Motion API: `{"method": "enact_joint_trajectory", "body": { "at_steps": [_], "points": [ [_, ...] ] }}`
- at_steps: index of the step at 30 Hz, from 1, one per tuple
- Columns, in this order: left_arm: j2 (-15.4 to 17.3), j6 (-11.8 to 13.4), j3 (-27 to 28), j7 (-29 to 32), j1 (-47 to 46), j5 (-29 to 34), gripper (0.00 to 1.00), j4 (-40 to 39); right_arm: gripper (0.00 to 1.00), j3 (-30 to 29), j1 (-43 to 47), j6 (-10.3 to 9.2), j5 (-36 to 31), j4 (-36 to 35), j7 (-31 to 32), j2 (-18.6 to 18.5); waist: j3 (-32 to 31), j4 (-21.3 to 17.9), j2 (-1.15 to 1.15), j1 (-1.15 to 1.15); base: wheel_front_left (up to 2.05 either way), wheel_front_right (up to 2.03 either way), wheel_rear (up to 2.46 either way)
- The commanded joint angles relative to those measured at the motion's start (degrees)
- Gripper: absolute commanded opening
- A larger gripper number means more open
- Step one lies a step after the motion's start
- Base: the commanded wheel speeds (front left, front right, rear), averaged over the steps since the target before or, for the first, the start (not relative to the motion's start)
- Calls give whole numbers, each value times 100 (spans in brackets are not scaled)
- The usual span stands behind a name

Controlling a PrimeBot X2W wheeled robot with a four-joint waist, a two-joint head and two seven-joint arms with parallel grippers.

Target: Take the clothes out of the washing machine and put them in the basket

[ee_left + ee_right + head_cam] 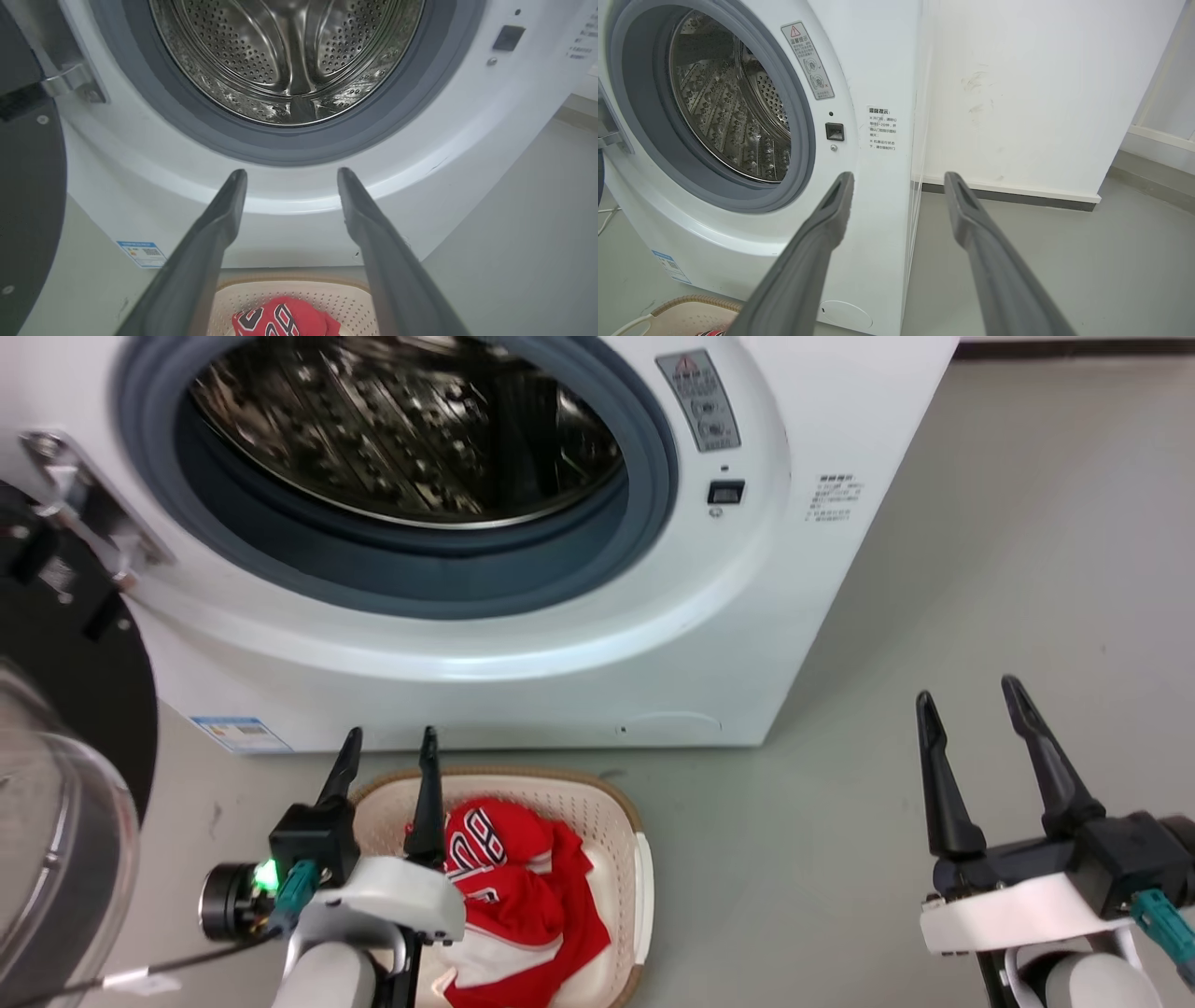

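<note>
**Drum (285,56) looks empty, clothes (527,887) in basket (644,882)**

- Door (65,728) hangs open at far left, close to the left arm. Swinging that arm outward could clip it.
- Left gripper (391,735): fingers apart, holding nothing, over the basket's back-left rim. Dropping straight down could snag the jersey or tip the light basket. The cable off the wrist could also catch.
- Basket sits on the floor (934,569) just in front of the washer (579,653). Red lettered jersey is piled inside it. Can't tell whether a plain red piece lies underneath.
- No fabric in the parts of the drum I can see. My read: unloading is done or nearly so. If an item sits out of sight, the task would end short.
- Right gripper (967,691): fingers apart, empty, well clear to the right over bare floor.
- Floor is smooth grey and looks hard, so the basket would likely slide if nudged. White scuffed wall (1017,93) with dark skirting runs right of the washer.
</note>
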Motion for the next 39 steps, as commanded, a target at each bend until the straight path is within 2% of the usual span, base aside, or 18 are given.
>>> {"method": "enact_joint_trajectory", "body": {
  "at_steps": [1, 9, 15, 20, 30, 39],
  "points": [
    [-63, -11, 99, -15, 163, 74, 100, -114, 100, -13, 96, -6, -24, 20, -10, -1, -227, 94, 0, 2, 0, 0, 0],
    [-369, -1, 720, -15, 851, 540, 100, -919, 100, -57, 449, -6, 43, 36, -10, -1, -707, 137, 0, 2, 0, 0, 0],
    [-462, 42, 909, -16, 1287, 816, 100, -1270, 100, -169, 709, -6, 95, 61, -10, 0, -1012, 106, 0, 2, 0, 0, 0],
    [-490, 92, 942, -16, 1543, 971, 100, -1378, 100, -198, 882, -6, 105, 78, -10, 0, -1200, 68, 0, 2, 0, 0, 0],
    [-507, -2, 941, -16, 1731, 967, 100, -1347, 100, -215, 1041, -6, 138, 91, -10, 0, -1366, 51, 0, 2, 0, 0, 0],
    [-508, 47, 891, -16, 1775, 889, 100, -1291, 100, -198, 1116, -6, 179, 100, -10, 0, -1422, 52, 0, 2, 0, 0, 0]
  ]
}}
